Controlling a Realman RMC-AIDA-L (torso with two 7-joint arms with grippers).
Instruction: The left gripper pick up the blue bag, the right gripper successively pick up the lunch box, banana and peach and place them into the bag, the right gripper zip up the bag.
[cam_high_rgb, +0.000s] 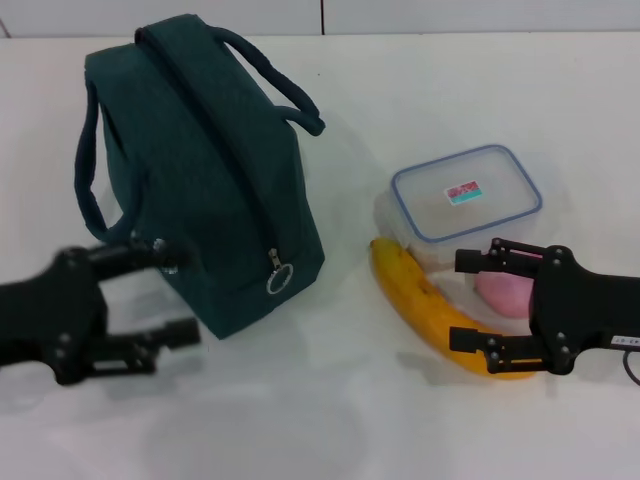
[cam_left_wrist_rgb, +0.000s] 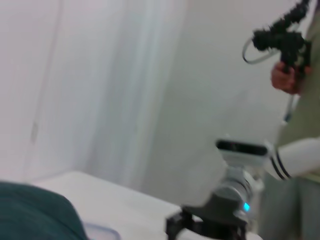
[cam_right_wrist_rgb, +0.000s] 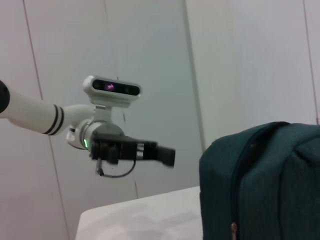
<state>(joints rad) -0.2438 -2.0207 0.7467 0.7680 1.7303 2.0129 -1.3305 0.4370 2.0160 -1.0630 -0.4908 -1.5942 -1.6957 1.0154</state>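
The blue bag (cam_high_rgb: 200, 190) stands upright on the white table, left of centre, with its zipper shut and the ring pull (cam_high_rgb: 278, 282) hanging at the near end. Its side also fills the edge of the right wrist view (cam_right_wrist_rgb: 265, 180). The lunch box (cam_high_rgb: 467, 195) lies to the right of the bag, with the banana (cam_high_rgb: 430, 310) in front of it. The peach (cam_high_rgb: 503, 292) is partly hidden behind my right gripper (cam_high_rgb: 470, 300), which is open and hovers over the near end of the banana. My left gripper (cam_high_rgb: 172, 296) is open just left of the bag's near corner, holding nothing.
The white table (cam_high_rgb: 330, 420) stretches toward me in front of the bag. A person holding a camera rig (cam_left_wrist_rgb: 287, 55) stands beyond the table in the left wrist view. A white wall backs the table.
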